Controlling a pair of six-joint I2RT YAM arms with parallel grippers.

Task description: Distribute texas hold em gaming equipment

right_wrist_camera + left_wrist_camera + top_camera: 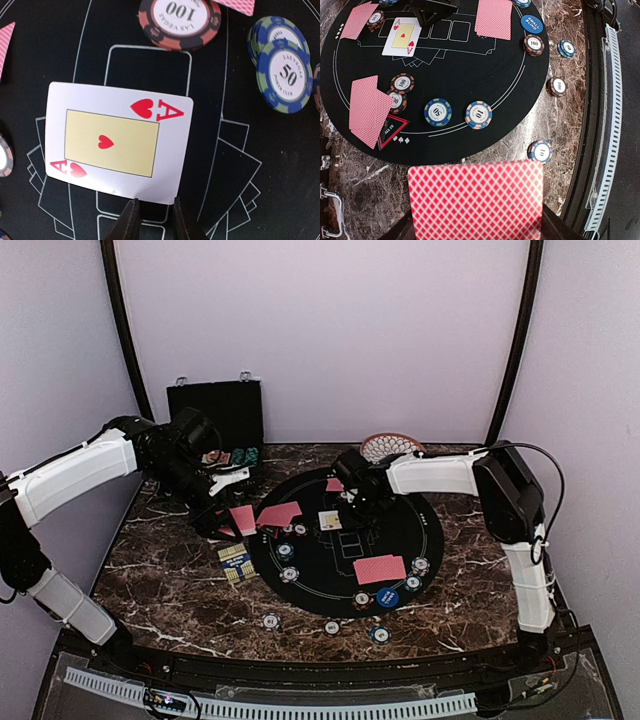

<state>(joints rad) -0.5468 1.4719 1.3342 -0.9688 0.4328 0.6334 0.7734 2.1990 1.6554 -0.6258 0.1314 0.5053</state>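
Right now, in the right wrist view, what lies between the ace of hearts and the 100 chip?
Nothing: the right wrist view shows only bare black mat, with a white outline, between the ace of hearts and the 100 chip.

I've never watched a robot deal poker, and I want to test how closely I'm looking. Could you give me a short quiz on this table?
1. True or false: the face-up card on the black mat is the ace of spades.
2. What does the left hand hold? A) a coin B) a red-backed card C) a pen
3. Fill in: the blue button on the mat reads "SMALL ____".
Key: 1 false, it is the ace of hearts; 2 B; 3 BLIND.
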